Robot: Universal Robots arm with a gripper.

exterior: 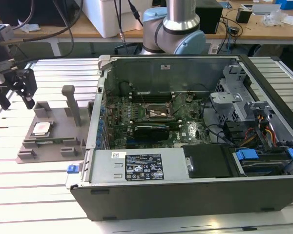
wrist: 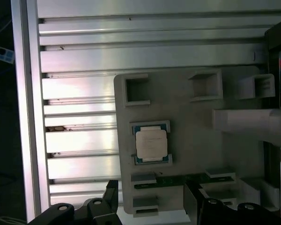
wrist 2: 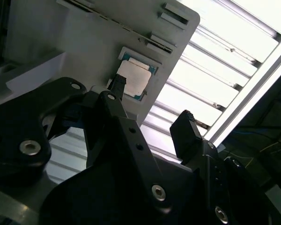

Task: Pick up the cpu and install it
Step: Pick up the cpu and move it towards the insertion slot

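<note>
I saw the gripper point(exterior: 15, 97) hanging at the exterior view's left edge, above the far corner of the grey tray point(exterior: 49, 146) and clear of it. In the second wrist view its two black fingers point(wrist 2: 118, 89) stood wide apart with nothing between them. The first wrist view showed the same: both fingertips spread and empty.

The cpu point(exterior: 41, 128) lay flat in its square recess on the tray, silvery top up, untouched. In both wrist views I looked down on it point(wrist: 151, 143) from the gripper point(wrist: 150, 201), one fingertip overlapping its edge in the second. A tall post point(exterior: 71, 102) stood on the tray between the cpu and the open case point(exterior: 185, 195). Inside the case, the socket point(exterior: 158, 111) sat on the motherboard. Tray and case both rested on the slatted metal table point(exterior: 19, 195).
</note>
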